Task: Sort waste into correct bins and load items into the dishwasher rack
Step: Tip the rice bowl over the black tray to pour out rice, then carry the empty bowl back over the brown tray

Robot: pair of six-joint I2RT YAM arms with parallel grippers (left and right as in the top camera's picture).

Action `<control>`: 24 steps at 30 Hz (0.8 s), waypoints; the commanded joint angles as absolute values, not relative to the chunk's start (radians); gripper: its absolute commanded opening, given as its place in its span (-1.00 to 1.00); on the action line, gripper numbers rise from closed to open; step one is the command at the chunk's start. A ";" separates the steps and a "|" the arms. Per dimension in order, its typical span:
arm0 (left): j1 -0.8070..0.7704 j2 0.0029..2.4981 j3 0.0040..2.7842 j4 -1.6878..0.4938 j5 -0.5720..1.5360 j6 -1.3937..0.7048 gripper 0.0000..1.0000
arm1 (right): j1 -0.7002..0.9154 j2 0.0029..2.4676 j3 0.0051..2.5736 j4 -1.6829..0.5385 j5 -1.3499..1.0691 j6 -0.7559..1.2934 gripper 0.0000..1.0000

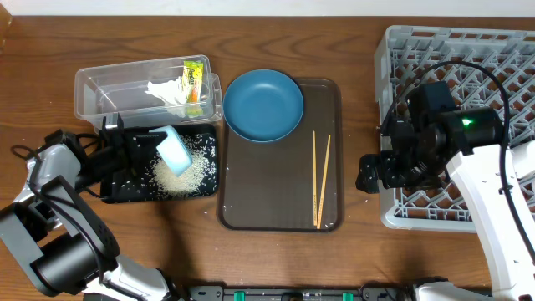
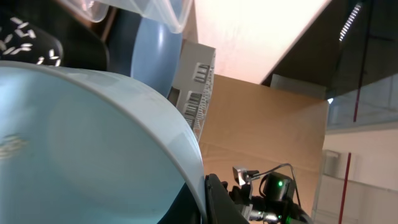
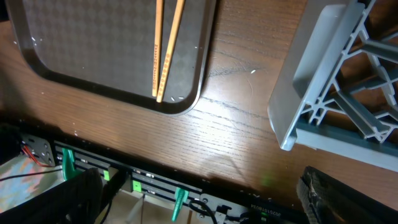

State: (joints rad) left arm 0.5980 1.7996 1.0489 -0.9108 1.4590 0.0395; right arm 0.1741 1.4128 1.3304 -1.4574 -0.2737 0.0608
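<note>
Two hands: L hand [image 1: 153, 150] clamped on pale blue cup [image 1: 174, 151], tipped to dump rice [image 1: 180, 173] into black tray [image 1: 203, 145]; R hand [image 1: 370, 174] apart, unloaded.

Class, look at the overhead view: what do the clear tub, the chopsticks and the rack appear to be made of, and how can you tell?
Clear tub: glossy transparent plastic; its contents show through. Chopsticks: probably wood or bamboo, matt tan, thin. Rack: moulded light-grey plastic, matt, with an open lattice.
</note>
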 commanded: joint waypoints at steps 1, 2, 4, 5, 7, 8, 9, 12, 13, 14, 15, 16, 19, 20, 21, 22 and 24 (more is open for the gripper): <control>0.602 1.802 1.043 -0.911 1.439 -0.002 -0.88 | 0.183 1.402 1.328 -1.458 -0.281 0.074 0.98; 0.602 1.802 1.043 -0.910 1.472 0.005 -0.88 | 0.183 1.402 1.328 -1.459 -0.281 0.074 0.99; 0.596 1.801 1.046 -0.919 1.573 0.107 -0.87 | 0.183 1.402 1.328 -1.459 -0.281 0.074 0.98; 0.594 1.798 1.047 -0.913 1.573 0.120 -0.88 | 0.183 1.402 1.328 -1.459 -0.281 0.074 0.98; 0.594 1.799 1.047 -0.898 1.559 0.130 -0.88 | 0.183 1.402 1.328 -1.459 -0.281 0.074 0.98; 0.595 1.799 1.047 -0.890 1.529 0.121 -0.88 | 0.183 1.402 1.328 -1.459 -0.281 0.074 0.99; 0.597 1.799 1.047 -0.883 1.492 0.084 -0.88 | 0.183 1.402 1.328 -1.459 -0.281 0.074 0.98; 0.597 1.799 1.047 -0.877 1.524 0.039 -0.88 | 0.183 1.402 1.328 -1.459 -0.281 0.074 0.98; 0.596 1.797 1.050 -0.895 1.573 0.082 -0.88 | 0.183 1.402 1.328 -1.459 -0.281 0.074 0.98; 0.594 1.791 1.052 -0.902 1.573 0.097 -0.88 | 0.183 1.402 1.328 -1.459 -0.281 0.074 0.98; 0.592 1.785 1.052 -0.902 1.573 0.105 -0.88 | 0.183 1.402 1.328 -1.459 -0.281 0.074 0.98; 0.592 1.778 1.052 -0.905 1.573 0.104 -0.88 | 0.183 1.402 1.328 -1.459 -0.281 0.074 0.98; 0.590 1.759 1.052 -0.905 1.573 0.103 -0.88 | 0.183 1.402 1.328 -1.459 -0.281 0.074 0.98; 0.590 1.750 1.052 -0.904 1.573 0.104 -0.88 | 0.183 1.402 1.328 -1.459 -0.281 0.074 0.99; 0.588 1.740 1.052 -0.905 1.573 0.104 -0.88 | 0.183 1.402 1.328 -1.459 -0.281 0.074 0.99; 0.587 1.726 1.052 -0.905 1.573 0.104 -0.88 | 0.183 1.402 1.328 -1.459 -0.281 0.074 0.98; 0.575 1.684 1.052 -0.905 1.559 0.104 -0.88 | 0.183 1.402 1.328 -1.458 -0.281 0.074 0.99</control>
State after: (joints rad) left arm 0.5907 1.7550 1.0485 -0.9009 1.5410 0.0799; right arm 0.1741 1.4128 1.3304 -1.4574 -0.2737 0.0608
